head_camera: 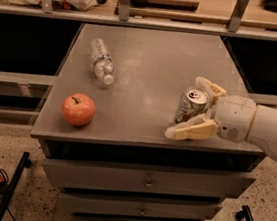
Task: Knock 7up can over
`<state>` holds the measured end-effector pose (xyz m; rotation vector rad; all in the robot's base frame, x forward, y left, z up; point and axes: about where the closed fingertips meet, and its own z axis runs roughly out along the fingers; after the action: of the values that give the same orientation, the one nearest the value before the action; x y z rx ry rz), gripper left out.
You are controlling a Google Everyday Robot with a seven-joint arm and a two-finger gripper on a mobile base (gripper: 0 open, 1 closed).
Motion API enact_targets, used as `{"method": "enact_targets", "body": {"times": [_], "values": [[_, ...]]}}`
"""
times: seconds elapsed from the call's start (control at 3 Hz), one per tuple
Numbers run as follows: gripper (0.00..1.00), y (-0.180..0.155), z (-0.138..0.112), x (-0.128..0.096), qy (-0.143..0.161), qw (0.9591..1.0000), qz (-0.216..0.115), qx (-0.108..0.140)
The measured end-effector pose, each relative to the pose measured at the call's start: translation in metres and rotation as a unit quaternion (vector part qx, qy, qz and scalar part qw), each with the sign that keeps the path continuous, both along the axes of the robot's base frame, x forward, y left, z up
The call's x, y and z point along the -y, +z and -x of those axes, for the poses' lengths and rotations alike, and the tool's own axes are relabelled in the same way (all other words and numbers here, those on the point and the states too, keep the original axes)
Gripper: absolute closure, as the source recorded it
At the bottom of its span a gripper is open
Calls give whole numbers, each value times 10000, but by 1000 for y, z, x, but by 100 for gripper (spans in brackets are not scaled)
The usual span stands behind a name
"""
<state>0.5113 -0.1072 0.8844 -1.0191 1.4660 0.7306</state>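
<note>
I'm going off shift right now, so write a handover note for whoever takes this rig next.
Pincer: open, at the front right of the table, one finger on each side of the can; contact unclear.
Can: upright near the table's front right edge.
Done: pincer is in place at the can.
Left: tip the can over; it is not yet down.
Also on the table: an apple front left, a bottle lying behind it.
</note>
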Motion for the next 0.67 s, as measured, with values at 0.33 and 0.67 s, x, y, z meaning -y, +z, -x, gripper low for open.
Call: {"method": "enact_targets", "body": {"times": [0.33,0.67], "values": [[5,-7,-7,-7,-23,9999,7,-116],[10,-16,-12,-10,-15,9997,-15,-224]]}}
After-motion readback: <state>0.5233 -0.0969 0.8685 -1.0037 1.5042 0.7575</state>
